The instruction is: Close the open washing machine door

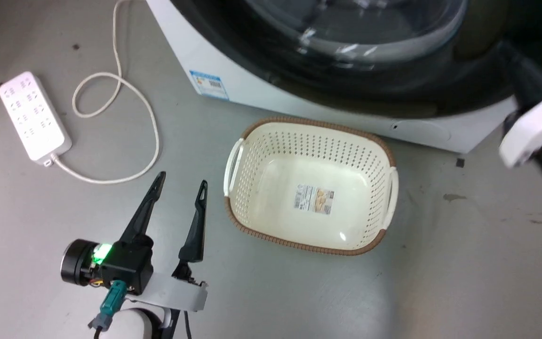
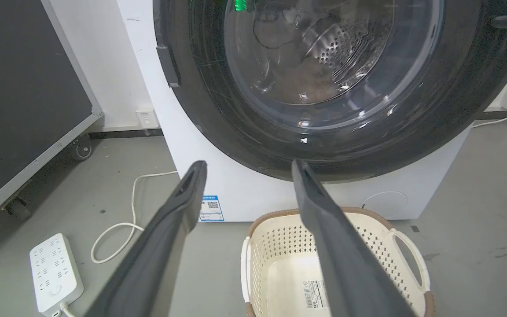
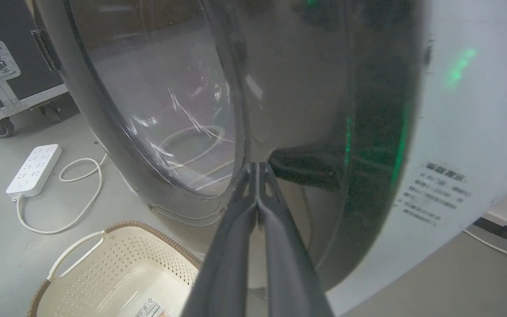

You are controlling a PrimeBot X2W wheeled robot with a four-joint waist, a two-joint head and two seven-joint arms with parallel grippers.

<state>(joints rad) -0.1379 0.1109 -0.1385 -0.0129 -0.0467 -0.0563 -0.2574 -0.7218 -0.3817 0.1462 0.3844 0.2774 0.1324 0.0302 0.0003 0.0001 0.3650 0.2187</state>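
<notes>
While the right gripper (image 3: 258, 166) keeps its two long fingers pressed together, nothing between them, with their tips set against the washing machine door (image 2: 218, 114), I take this to be the pushing step, close to its end. Seen from the left wrist, the door lies almost flat against the machine's white front (image 2: 236, 189). A dark fitting that looks like the hinge (image 2: 167, 66) sits on one edge, and the right arm's finger touches the rim on the opposite side. Whether the latch has caught I cannot tell. The next move, as I judge it, calls for a firm, straight push into the rim at that spot until the catch takes, then a clean draw-back so the tips do not skid on the gloss. The left gripper (image 1: 180, 183) hangs low over the floor, fingers spread apart and holding nothing, near a cream laundry basket (image 1: 311, 123) that sits just in front of the machine, below the door. The door itself is nearly as wide as the machine: a broad, shiny black ring, faintly scuffed, around a bulging clear glass window (image 2: 306, 57) through which the perforated steel drum shows. A white power strip (image 1: 33, 115) lies well apart on the left.
</notes>
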